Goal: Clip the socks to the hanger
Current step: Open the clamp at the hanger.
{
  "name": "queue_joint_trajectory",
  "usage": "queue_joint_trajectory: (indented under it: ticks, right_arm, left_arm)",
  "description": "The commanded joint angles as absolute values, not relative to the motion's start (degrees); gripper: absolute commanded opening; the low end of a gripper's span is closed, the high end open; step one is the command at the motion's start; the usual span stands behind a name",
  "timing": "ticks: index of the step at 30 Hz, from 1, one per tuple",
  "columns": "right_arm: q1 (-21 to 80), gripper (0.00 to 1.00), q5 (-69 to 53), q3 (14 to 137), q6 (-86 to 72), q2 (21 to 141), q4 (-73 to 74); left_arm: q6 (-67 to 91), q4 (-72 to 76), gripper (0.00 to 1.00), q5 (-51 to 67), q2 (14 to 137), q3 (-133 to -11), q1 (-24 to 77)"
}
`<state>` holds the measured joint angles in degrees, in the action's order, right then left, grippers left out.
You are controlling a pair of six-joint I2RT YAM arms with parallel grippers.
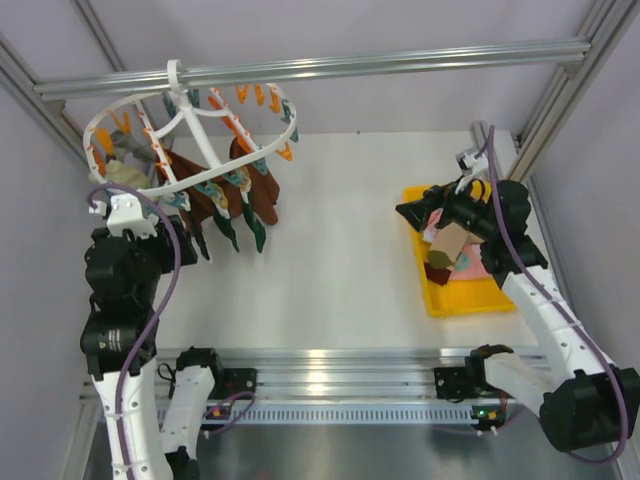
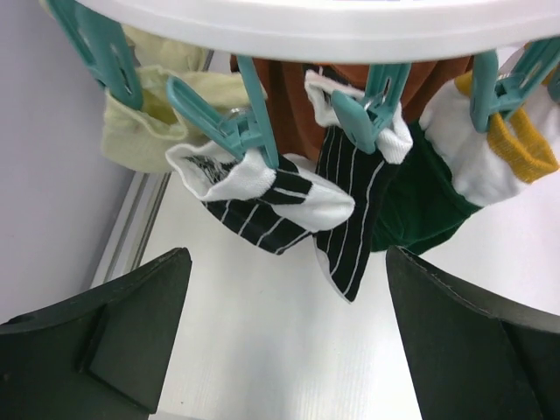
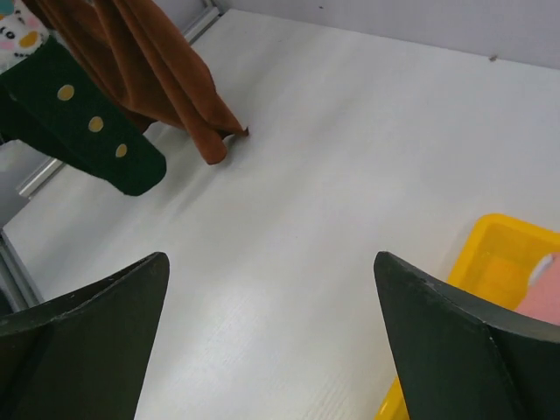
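Observation:
The hanger (image 1: 190, 120), a white ring with orange and teal clips, hangs at the back left. Maroon-brown socks (image 1: 262, 195) and dark green socks (image 1: 250, 228) dangle from it. In the left wrist view my left gripper (image 2: 289, 258) stands open and empty just below two black-and-white striped socks (image 2: 262, 206) held by teal clips (image 2: 236, 122), with a green sock (image 2: 429, 201) beside them. My right gripper (image 1: 412, 212) hovers at the left edge of the yellow tray (image 1: 470, 297), open and empty (image 3: 271, 262). Beige (image 1: 452, 240), pink (image 1: 468, 262) and maroon (image 1: 437, 270) socks lie in the tray.
The aluminium rail (image 1: 400, 62) crosses the back and carries the hanger's hook. A second rail (image 1: 330, 365) runs along the near edge between the arm bases. The white table (image 1: 340, 250) lies between hanger and tray. Frame posts stand at both back corners.

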<state>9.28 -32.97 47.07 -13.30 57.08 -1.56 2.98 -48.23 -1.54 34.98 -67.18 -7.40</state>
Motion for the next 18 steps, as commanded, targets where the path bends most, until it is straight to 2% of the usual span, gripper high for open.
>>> queue_joint_trajectory:
  ticks: [1, 4, 7, 13, 18]
  right_arm:
    - [14.5, 1.00, -33.0, 51.6, -8.5, 59.3, -6.6]
    - [19.4, 1.00, -34.2, 53.3, -6.9, 62.5, -9.9]
    - [24.6, 1.00, -36.8, 56.8, -6.6, 67.3, -14.2]
    - [33.5, 0.99, -42.3, 63.6, -12.4, 78.3, -29.3]
    - [38.6, 0.91, -42.7, 68.8, -13.0, 86.8, -36.0]
  left_arm:
    - [4.5, -43.2, 0.98, -3.7, 33.2, -70.7, -7.6]
    - [3.0, -39.6, 0.98, 7.4, 30.4, -71.3, -7.6]
    - [8.1, -35.3, 0.98, 15.3, 28.6, -71.4, -7.6]
    - [19.1, -27.0, 0.97, 21.1, 28.8, -71.1, -7.6]
    - [22.1, -18.4, 0.95, 27.1, 28.4, -68.6, -7.6]
